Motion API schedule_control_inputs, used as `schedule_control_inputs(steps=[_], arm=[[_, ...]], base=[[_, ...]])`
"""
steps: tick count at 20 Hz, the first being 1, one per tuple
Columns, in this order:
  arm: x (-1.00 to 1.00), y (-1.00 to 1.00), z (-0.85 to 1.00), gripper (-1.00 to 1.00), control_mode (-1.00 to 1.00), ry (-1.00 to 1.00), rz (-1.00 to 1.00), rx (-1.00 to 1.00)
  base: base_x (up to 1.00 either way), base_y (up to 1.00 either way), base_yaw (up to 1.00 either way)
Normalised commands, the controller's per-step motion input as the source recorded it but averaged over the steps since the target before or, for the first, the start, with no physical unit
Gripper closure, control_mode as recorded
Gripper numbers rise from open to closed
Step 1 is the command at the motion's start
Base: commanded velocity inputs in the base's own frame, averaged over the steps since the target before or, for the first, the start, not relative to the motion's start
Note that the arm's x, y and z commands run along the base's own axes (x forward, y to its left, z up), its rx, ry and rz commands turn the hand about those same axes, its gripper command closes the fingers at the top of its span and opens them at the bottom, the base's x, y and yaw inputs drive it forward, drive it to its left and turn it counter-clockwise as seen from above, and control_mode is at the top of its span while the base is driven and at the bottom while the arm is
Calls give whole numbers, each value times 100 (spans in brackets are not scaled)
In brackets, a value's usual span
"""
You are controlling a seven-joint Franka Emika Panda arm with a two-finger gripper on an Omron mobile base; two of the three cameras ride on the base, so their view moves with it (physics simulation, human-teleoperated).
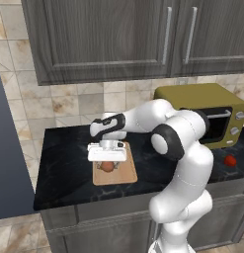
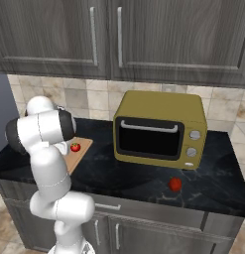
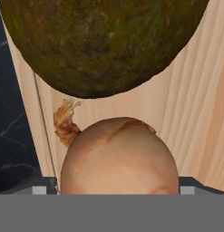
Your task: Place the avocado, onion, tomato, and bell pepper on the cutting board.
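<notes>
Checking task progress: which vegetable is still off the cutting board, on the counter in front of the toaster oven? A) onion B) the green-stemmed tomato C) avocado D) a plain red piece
D: the plain red bell pepper lies on the dark counter in front of the toaster oven, well apart from the cutting board.

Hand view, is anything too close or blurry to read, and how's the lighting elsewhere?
Hand view: the avocado and onion loom large and soft over the cutting board. Left base view: even light, no glare. Right base view: faint sheen on the counter.
</notes>
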Motion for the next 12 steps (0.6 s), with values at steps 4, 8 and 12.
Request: schedule_control_inputs(steps=[4,8,12], arm=[[0,0,0,-100,-100,0,0,0],[-27,0,21,-100,-100,-10,0,0],[-36,0,46,-100,-100,-15,0,0]], base=[[0,0,0],[0,0,0],[0,0,0]])
